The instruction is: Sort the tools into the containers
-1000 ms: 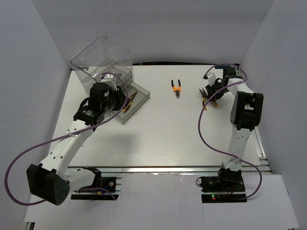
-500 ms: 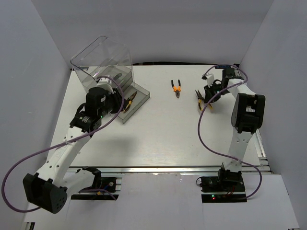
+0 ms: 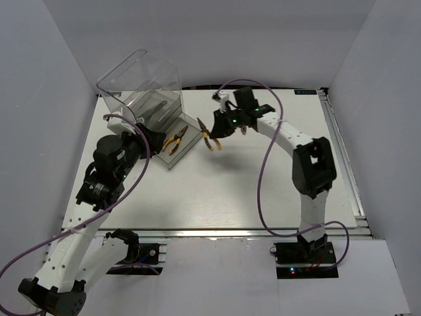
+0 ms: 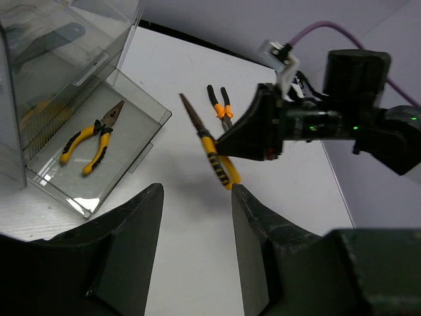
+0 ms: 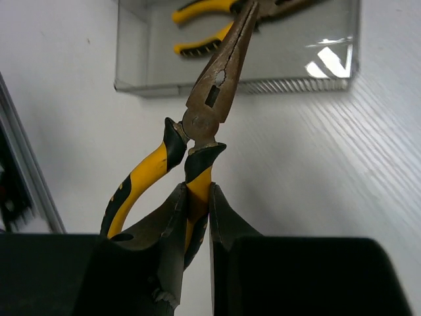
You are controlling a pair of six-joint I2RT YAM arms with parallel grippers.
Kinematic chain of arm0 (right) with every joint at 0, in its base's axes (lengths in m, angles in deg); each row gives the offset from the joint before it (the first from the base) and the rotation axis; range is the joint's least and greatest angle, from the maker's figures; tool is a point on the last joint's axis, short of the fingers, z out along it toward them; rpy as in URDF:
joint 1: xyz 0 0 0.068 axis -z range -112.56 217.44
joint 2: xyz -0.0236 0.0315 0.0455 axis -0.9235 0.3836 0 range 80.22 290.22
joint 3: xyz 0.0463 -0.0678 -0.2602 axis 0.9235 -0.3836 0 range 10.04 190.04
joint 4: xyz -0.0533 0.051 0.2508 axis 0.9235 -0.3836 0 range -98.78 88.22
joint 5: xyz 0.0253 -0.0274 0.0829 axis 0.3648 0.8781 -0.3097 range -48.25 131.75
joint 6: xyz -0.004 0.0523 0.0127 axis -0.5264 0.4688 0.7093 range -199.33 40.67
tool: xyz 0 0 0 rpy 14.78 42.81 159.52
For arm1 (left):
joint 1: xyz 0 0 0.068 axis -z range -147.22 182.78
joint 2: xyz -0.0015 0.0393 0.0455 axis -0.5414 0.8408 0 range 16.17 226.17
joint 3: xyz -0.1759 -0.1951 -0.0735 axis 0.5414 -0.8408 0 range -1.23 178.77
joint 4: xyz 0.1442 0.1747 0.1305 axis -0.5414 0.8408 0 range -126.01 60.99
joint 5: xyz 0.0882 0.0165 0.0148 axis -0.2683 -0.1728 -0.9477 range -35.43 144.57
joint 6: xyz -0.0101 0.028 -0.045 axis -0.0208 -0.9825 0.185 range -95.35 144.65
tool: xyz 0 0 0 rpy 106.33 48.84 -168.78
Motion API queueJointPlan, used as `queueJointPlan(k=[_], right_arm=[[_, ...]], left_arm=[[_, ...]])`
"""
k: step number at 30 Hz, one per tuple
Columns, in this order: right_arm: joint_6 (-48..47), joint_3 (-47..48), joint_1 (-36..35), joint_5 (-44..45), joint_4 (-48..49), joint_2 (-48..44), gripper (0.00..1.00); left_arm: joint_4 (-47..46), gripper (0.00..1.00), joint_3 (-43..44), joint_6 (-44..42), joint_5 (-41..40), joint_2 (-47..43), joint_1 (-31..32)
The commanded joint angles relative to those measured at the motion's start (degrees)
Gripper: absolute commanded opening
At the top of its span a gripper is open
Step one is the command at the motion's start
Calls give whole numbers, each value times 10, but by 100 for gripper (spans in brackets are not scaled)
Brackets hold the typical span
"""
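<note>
While one pair of pliers (image 4: 89,141) already lies in the open drawer (image 4: 141,135) of the cabinet (image 4: 59,59), the right gripper (image 5: 195,197) pinches a second pair (image 5: 210,99) just beside that drawer, a third pair (image 4: 219,105) lies farther from it, and the left gripper (image 4: 195,197) stands spread and empty.

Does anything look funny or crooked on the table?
Only a little. The right claw pinches the yellow-and-black long-nose pliers by just one handle, so the other handle splays out sideways. The grey-tinted drawer stands pulled out of the clear plastic cabinet. Nothing looks spilled or broken.
</note>
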Motion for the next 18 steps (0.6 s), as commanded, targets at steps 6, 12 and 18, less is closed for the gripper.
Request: queueJointPlan(k=[6,12,18], right_arm=[[315,149,-100,111,144,98,0],[363,191,-138,204,187,162,0],[373,184,-156,228,268,206,28]], left_arm=[[54,57,-7,39,-45,-68,-4],[92,58,3,58,-63,-93,-3],[114,58,33,59,-66,-80,-3]])
